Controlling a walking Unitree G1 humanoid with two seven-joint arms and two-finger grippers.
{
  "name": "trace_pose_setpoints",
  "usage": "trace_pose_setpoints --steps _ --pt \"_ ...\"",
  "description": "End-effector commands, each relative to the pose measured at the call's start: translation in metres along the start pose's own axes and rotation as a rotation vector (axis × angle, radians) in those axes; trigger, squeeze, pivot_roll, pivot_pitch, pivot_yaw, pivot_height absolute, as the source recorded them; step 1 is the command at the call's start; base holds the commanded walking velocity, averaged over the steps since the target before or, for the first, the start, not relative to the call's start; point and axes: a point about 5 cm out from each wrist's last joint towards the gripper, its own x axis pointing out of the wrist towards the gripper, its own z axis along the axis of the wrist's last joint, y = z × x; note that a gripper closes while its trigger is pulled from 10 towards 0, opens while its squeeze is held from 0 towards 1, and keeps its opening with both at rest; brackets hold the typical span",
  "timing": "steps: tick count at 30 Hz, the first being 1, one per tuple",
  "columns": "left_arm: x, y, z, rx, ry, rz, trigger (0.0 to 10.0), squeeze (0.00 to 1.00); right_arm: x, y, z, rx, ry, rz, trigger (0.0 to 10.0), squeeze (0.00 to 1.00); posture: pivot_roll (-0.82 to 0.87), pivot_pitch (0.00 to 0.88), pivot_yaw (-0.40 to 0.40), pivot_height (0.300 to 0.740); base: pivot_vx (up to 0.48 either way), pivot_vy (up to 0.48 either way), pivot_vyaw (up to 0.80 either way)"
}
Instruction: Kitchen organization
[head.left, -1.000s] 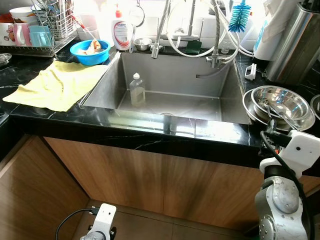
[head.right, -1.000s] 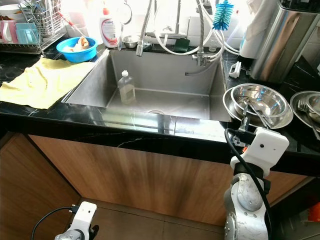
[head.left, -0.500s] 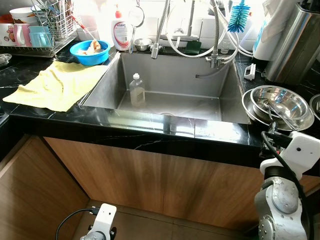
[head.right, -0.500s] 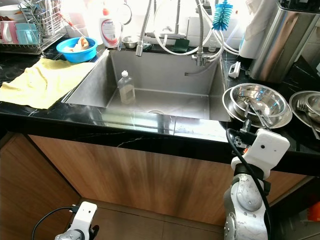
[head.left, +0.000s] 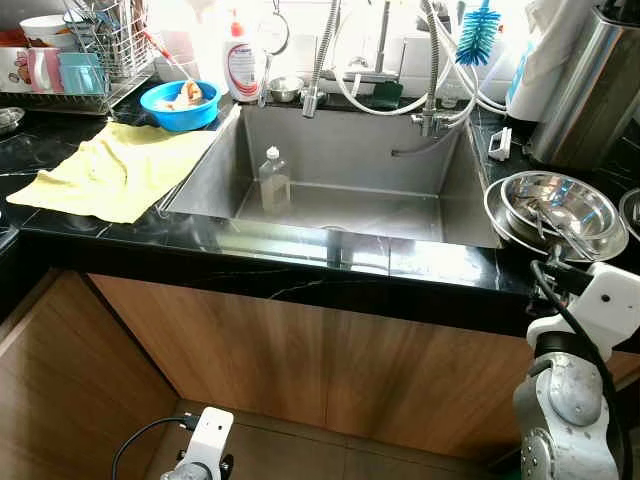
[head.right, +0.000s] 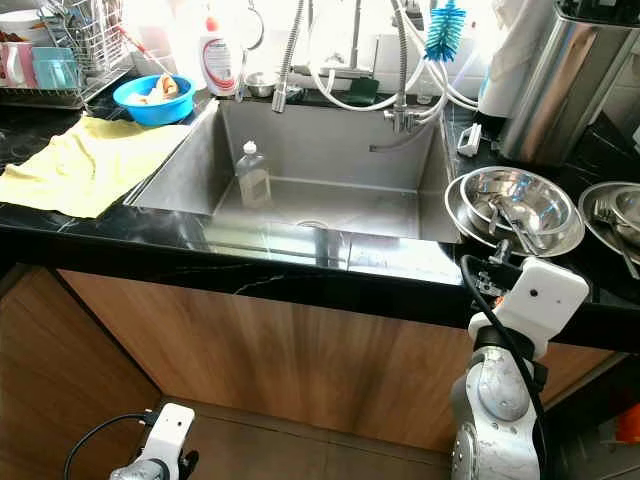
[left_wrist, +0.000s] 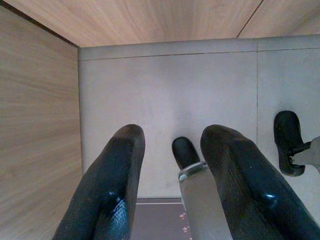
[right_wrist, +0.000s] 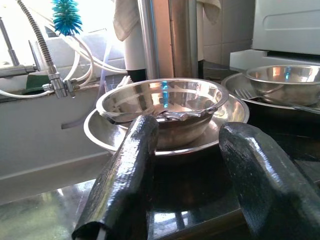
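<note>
Two stacked steel bowls (head.left: 555, 208) sit on the black counter right of the sink, with metal utensils lying in the top one. My right gripper (right_wrist: 185, 190) is open at the counter's front edge, just short of those bowls (right_wrist: 165, 107), with nothing between its fingers. Its white wrist (head.left: 602, 298) shows below the bowls. A clear plastic bottle (head.left: 274, 180) stands upright in the steel sink (head.left: 420, 215). My left gripper (left_wrist: 170, 165) hangs open low down near the floor, in front of the wooden cabinet.
A yellow cloth (head.left: 110, 170) lies left of the sink, with a blue bowl (head.left: 180, 103) and a dish rack (head.left: 90, 60) behind it. More steel bowls with a fork (right_wrist: 280, 80) sit further right. A tall steel canister (head.left: 590, 80) stands at the back right.
My right wrist has shifted slightly to the right and down along the counter edge. The left arm and the objects have not moved.
</note>
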Motion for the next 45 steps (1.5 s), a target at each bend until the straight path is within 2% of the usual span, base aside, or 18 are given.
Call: trace_pose_setpoints --steps 1,11,17,18,19,31,45 --pt "-0.001 0.002 -0.006 0.009 0.033 0.001 10.0 0.0 0.001 0.0 0.004 0.002 -0.013 -0.006 10.0 0.0 -0.15 0.0 0.016 0.74 0.0 0.0 0.0" --pt "-0.001 0.002 -0.007 0.012 0.032 0.005 10.0 0.0 0.004 0.009 0.007 -0.009 -0.034 0.071 10.0 0.0 -0.14 0.0 0.014 0.74 0.0 0.0 0.0" --pt "-0.001 0.002 -0.007 0.013 0.033 0.005 10.0 0.0 0.004 0.011 0.006 0.006 -0.031 0.071 10.0 0.0 -0.14 0.0 0.013 0.74 0.0 0.0 0.0" --pt "-0.001 0.002 -0.007 0.013 0.033 0.005 10.0 0.0 0.004 0.011 0.006 0.008 -0.032 0.073 4.0 0.0 -0.14 0.0 0.013 0.74 0.0 0.0 0.0" --pt "-0.001 0.003 -0.007 0.014 0.033 0.005 10.0 0.0 0.004 0.011 0.007 0.01 -0.033 0.077 0.0 0.0 -0.14 0.0 0.013 0.74 0.0 0.0 0.0" --pt "-0.001 0.003 -0.006 0.013 0.029 0.003 10.0 0.0 0.006 0.013 0.009 0.016 -0.04 0.08 0.0 0.0 -0.14 0.0 0.015 0.74 0.0 0.0 0.0" --pt "-0.001 0.003 -0.006 0.012 0.025 -0.003 10.0 0.0 0.011 0.004 0.014 0.004 -0.065 0.047 0.0 0.0 -0.14 0.0 0.022 0.74 0.0 0.0 0.0"
